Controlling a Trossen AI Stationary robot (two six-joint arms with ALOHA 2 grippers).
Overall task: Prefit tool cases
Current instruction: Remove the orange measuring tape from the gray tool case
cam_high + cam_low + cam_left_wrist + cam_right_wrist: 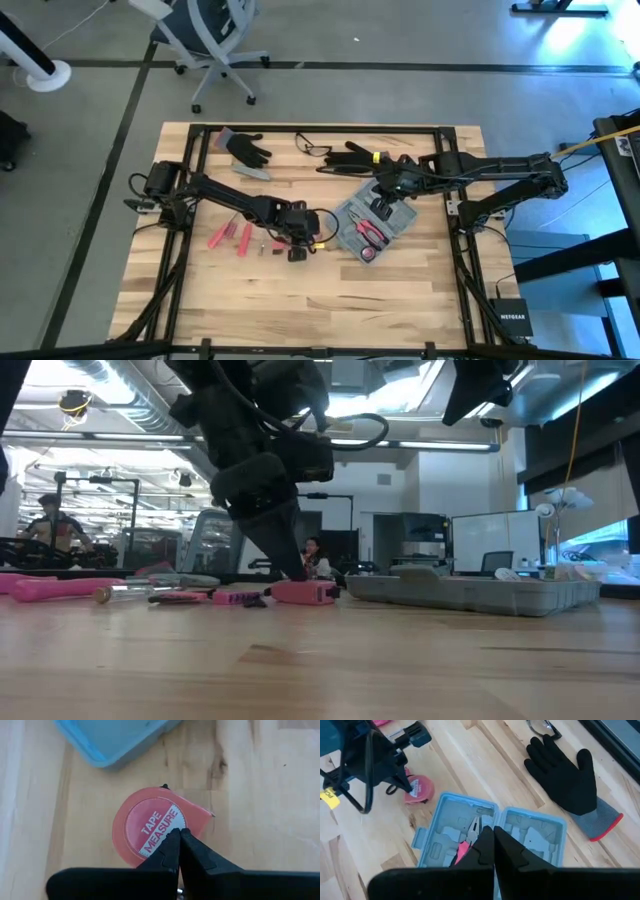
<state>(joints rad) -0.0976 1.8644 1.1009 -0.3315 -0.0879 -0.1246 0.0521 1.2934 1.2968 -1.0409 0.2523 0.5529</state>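
The grey-blue tool case [375, 222] lies open on the table, its moulded slots facing up [530, 837]. Red-handled pliers [469, 840] lie in one half. A round red tape measure [150, 825] lies flat on the wood just left of the case. My left gripper [178, 833] is shut, with its tips on the tape measure. My right gripper [493, 831] is shut and hangs above the open case, touching nothing. My left gripper's shut fingertips [172, 840] rest on the tape measure's upper face, on the white label band [159, 827] near its middle. They come slanting down from the table's left. In the low view the tips reach its top [297, 576]. The tape measure lies flat on the table.
Loose red tools [230, 237] lie left of my left gripper. Two black gloves [247, 150] [565, 775] and safety glasses [312, 147] lie along the far edge. Bare wood stretches along the near side of the table [320, 300].
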